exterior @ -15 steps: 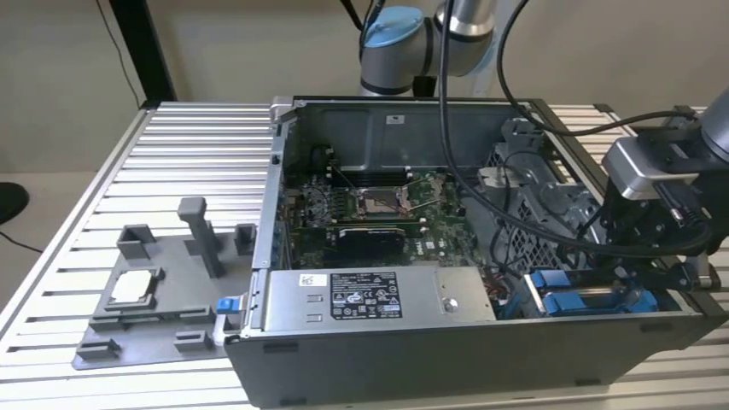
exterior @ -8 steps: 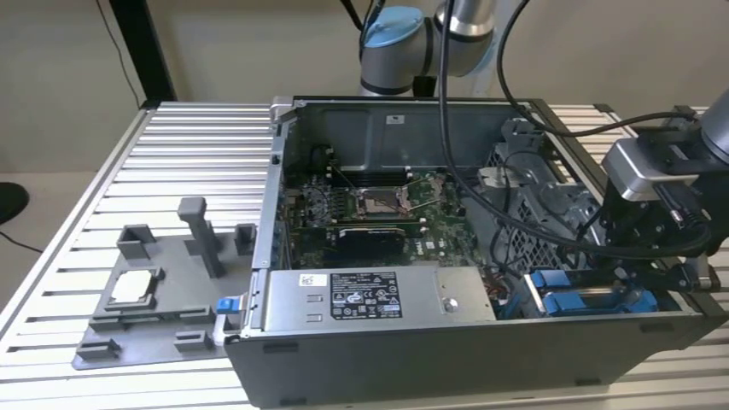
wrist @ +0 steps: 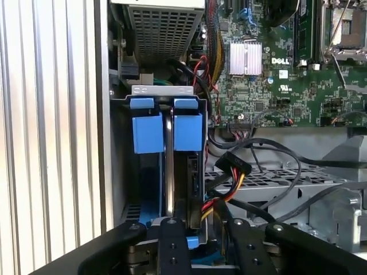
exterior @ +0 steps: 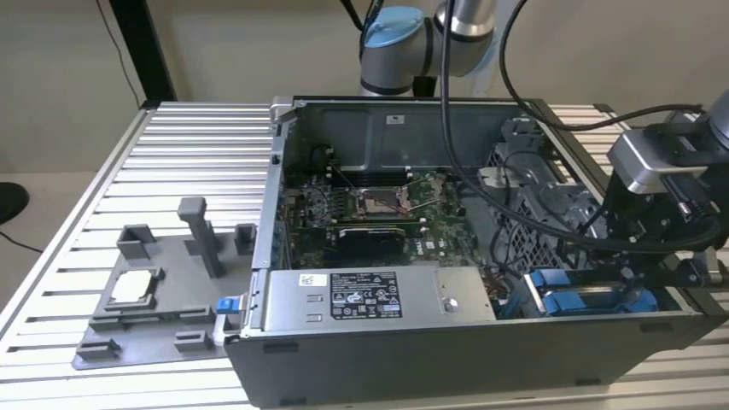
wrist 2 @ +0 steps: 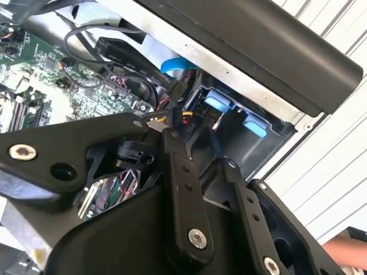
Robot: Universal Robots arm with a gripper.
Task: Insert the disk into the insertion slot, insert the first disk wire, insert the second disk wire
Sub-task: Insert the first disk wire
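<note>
Seeing silver hard drive in blue plastic carrier (wrist: pixel 170 177) seated edge-up inside dark grey, blue-tabbed drive bay (wrist: pixel 121 166). Spotting black gripper (wrist: pixel 205 223) at its mouth by yellow-red wire bundle (wrist: pixel 209 206); fingers apart, not clamped.

Beige wall (exterior: pixel 251 51) behind a ribbed aluminium table (exterior: pixel 188 141).

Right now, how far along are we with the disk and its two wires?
Disk looks seated in the insertion slot, blue tabs either side. The gripper is at the slot's end beside a yellow-red-black wire bundle; its black connector lies loose over the cage. I can't see either wire plugged in.
</note>
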